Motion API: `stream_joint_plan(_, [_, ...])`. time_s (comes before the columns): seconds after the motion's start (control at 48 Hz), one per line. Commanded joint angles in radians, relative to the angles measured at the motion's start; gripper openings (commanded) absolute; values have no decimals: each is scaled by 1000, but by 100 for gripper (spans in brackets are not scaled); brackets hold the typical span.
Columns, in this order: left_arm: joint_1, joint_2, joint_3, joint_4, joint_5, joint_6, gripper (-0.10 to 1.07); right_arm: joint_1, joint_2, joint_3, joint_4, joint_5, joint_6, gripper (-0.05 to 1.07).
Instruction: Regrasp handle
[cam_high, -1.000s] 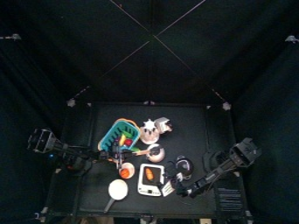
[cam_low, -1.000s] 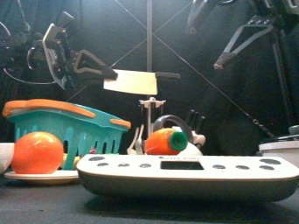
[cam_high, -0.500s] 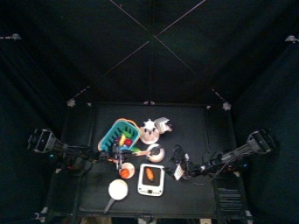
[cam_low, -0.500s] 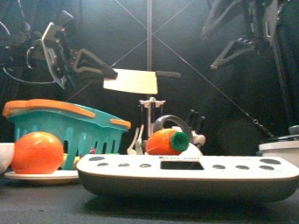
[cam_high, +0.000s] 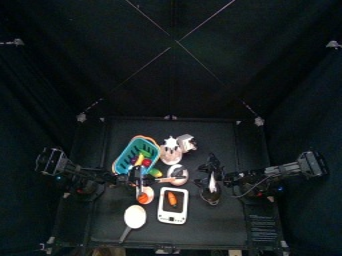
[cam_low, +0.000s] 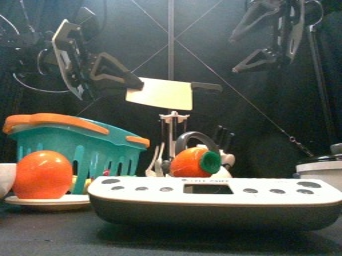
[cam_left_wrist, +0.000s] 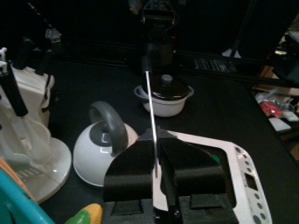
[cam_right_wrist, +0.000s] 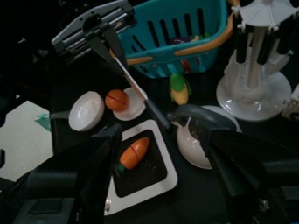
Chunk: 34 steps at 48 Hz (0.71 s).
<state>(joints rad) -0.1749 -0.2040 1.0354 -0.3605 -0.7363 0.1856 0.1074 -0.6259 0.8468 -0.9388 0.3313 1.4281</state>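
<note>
My left gripper (cam_low: 110, 72) is shut on the white blade of a cleaver (cam_low: 160, 93) and holds it in the air above the kettle. Its black handle (cam_low: 205, 87) sticks out toward the right. In the left wrist view the blade (cam_left_wrist: 152, 131) shows edge-on between the jaws, and the handle (cam_left_wrist: 158, 39) points away. My right gripper (cam_low: 274, 35) is open and empty, high at the right, apart from the handle. The right wrist view shows the cleaver (cam_right_wrist: 126, 68) ahead of its spread jaws.
A teal basket (cam_low: 74, 140) stands at the left and a white scale (cam_low: 201, 195) at the front. An orange on a plate (cam_low: 40, 175), a kettle (cam_left_wrist: 100, 149), a small lidded pot (cam_left_wrist: 172, 94) and a white knife block (cam_right_wrist: 263, 79) crowd the table.
My right arm has swung up from the table's front right toward the middle, closer to the cleaver. My left gripper has moved the cleaver slightly to the right.
</note>
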Motion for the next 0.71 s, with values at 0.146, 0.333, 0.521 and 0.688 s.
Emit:
stream_joint_plan(0.146, [2, -6, -17, 8, -3, 0, 37, -23, 31, 11, -23, -20, -6, 98])
stream_joint_plan(0.333, [8, -6, -17, 8, -3, 0, 37, -52, 26, 11, -28, -38, -5, 98])
stream_joint_plan(0.521, [8, -5, -15, 8, -3, 0, 37, -52, 8, 26, -46, -52, -6, 98])
stream_joint_plan(0.688, [0, -3, -20, 6, -2, -2, 37, -51, 9, 38, -63, -60, -6, 98])
